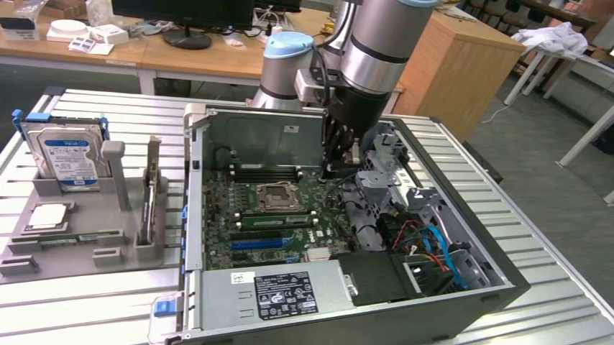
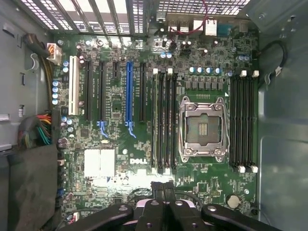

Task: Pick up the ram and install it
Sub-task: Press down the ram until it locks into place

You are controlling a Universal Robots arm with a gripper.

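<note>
**Already in its slot: the ram beside the socket, gripper closed above the board**

In the exterior view the ram stands on edge in a slot just beside the processor socket, on the side toward the blue slot. The gripper hangs inside the open computer case on the socket's opposite side, clear of the ram. Well apart from the socket, outside the case toward the exterior view's left, a grey holder on the counter carries a hard drive and a second green stick.

The wrist view looks straight down on the board. The socket lies open between two banks of dark slots, and the blue slot runs parallel beyond one bank. From there I cannot pick out the ram among the slots. This view does show the gripper with its fingers pressed together and nothing visible between them.
</note>
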